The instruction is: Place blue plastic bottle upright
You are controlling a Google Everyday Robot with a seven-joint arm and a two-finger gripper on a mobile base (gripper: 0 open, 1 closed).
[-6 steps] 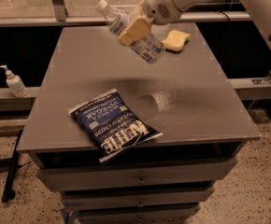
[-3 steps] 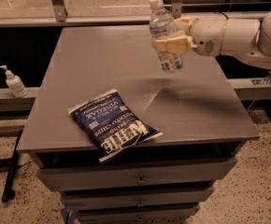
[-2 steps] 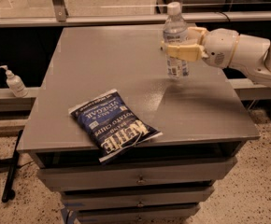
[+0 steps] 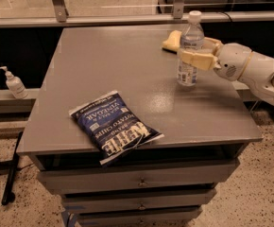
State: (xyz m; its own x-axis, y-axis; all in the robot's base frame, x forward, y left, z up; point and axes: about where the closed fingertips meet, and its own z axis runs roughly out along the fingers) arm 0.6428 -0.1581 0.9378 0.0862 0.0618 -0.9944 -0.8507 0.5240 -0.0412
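— Where's your hand?
— Your hand [image 4: 196, 56] reaches in from the right, its fingers pinching the blue plastic bottle [image 4: 187, 73] at mid-height.
— And the bottle?
— Upright (white cap on top), base at the tabletop [image 4: 104, 60] near the back right corner, just in front of a yellow sponge [image 4: 171, 40]. The chip bag [image 4: 114, 124] lies well apart, at the front edge.

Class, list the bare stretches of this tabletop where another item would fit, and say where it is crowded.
Bare: the table has a far-left stretch behind the chip bag, and the near-right corner between chip bag and blue plastic bottle. Crowded: far right, where the tool grips the bottle in front of the yellow sponge.
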